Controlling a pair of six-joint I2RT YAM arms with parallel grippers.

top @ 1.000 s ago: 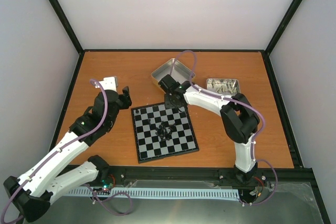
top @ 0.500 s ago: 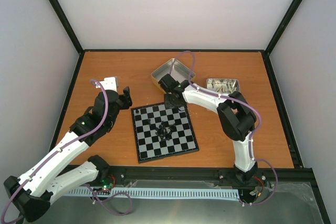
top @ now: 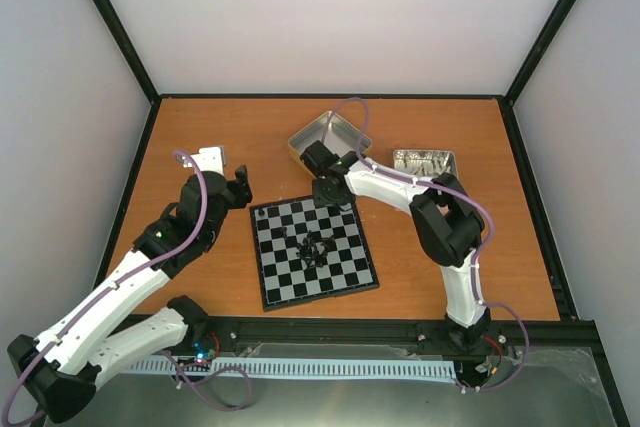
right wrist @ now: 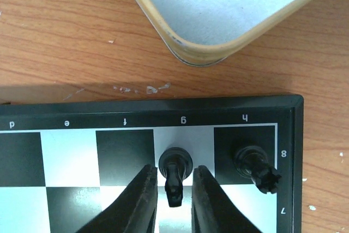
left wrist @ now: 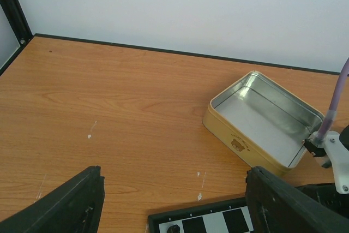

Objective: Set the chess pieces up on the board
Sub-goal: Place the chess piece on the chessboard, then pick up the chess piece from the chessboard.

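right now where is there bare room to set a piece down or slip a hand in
Bare wood left of the empty tin, out to the back edge. The board's near rows are free. Crowded: the clump of chess pieces mid-board, and the far right corner, where the right gripper straddles a piece.

Wood-grain table (left wrist: 109,96), dull metal tin (left wrist: 267,126), glossy black chess pieces (right wrist: 175,161), probably plastic, smooth board (right wrist: 71,154).

Left of the board (top: 313,252), the left arm (top: 130,282) has white shells, black joints and a lilac cable (top: 190,209) looped along it. Right of the board, the right arm (top: 385,184) looks the same.
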